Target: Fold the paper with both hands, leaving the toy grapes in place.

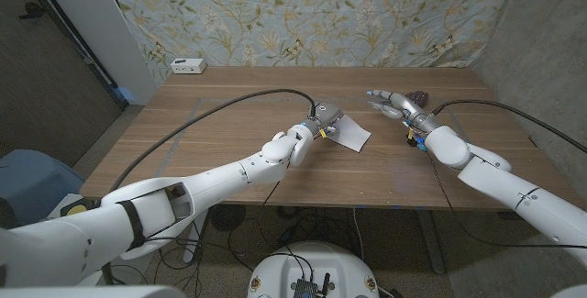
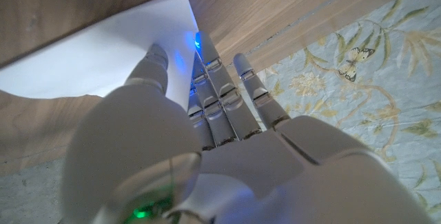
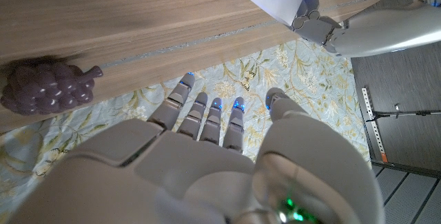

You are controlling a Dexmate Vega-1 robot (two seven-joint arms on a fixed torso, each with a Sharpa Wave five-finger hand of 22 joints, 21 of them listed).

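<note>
1. Your left hand (image 1: 316, 129) is on the paper (image 1: 352, 136), which lies near the middle of the worktop (image 1: 229, 142). The left wrist view shows the thumb on the sheet and the other fingers (image 2: 219, 86) straight along its edge; whether it pinches or only presses, you cannot tell. That contact probably pins the sheet for the fold.
2. Your right hand (image 1: 393, 104) hovers toward the far right of the worktop, fingers spread and holding nothing, well apart from the paper.
3. The toy grapes (image 1: 420, 95) sit just beyond that hand, near the far edge, off the paper, so the fold need not disturb them.
4. Count: one sheet, one bunch of grapes, and one small white box (image 1: 188, 65) at the far left corner.
</note>
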